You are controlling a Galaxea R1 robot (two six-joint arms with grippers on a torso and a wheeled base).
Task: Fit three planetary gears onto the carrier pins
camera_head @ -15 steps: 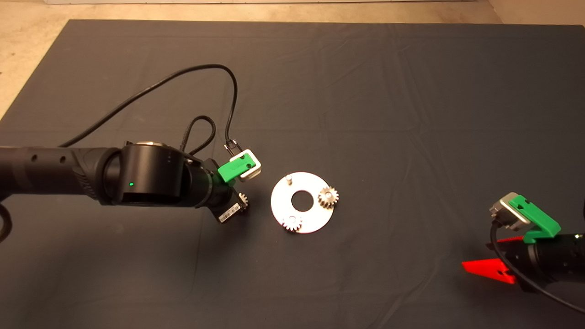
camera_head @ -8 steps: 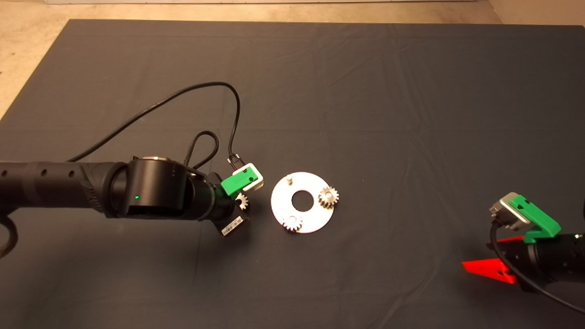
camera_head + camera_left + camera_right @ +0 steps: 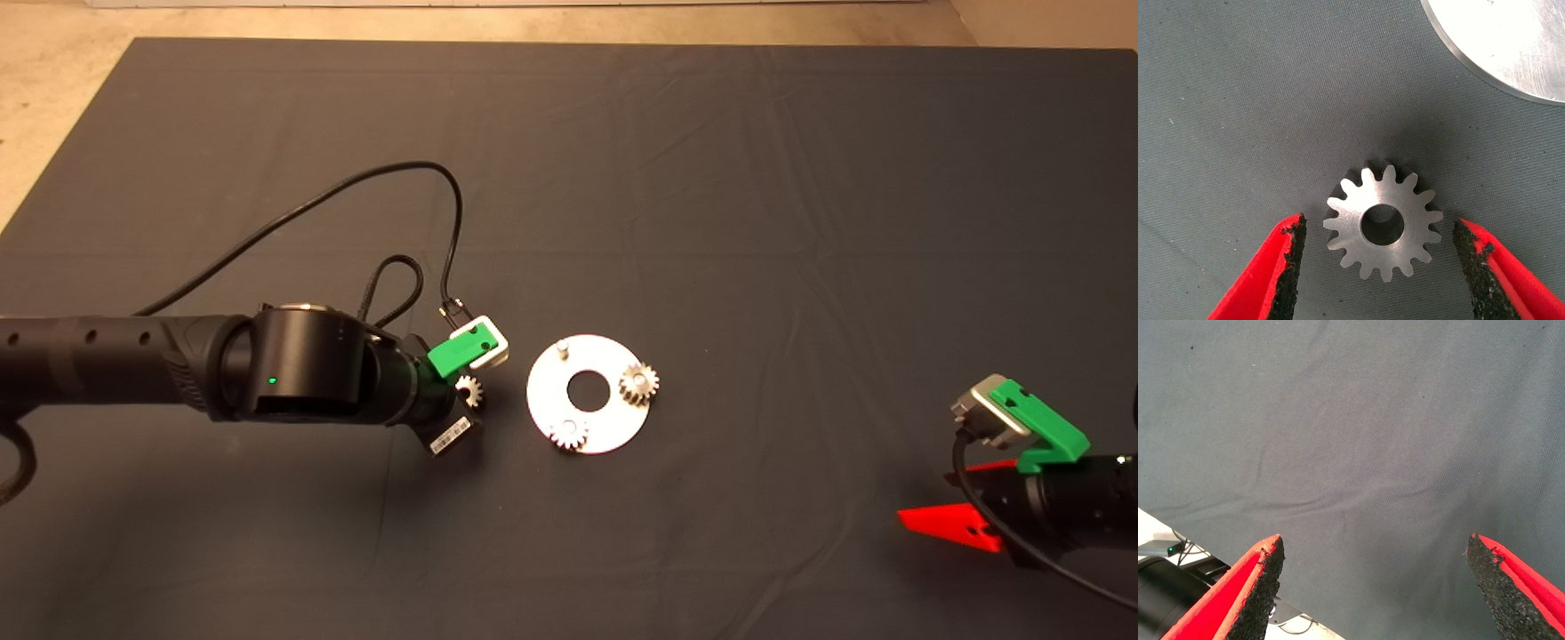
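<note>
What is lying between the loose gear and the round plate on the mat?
Nothing: in the left wrist view only bare mat separates the loose gear from the round plate. The open left gripper flanks the gear.

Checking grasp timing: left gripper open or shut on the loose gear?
Open. The left gripper straddles the gear, which lies flat on the mat, gaps showing beside both pads.

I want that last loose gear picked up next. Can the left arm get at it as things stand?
Probably yes. The left end effector is open with a finger on each side of the loose gear, which lies flat on the mat beside the round plate; nothing blocks it.
</note>
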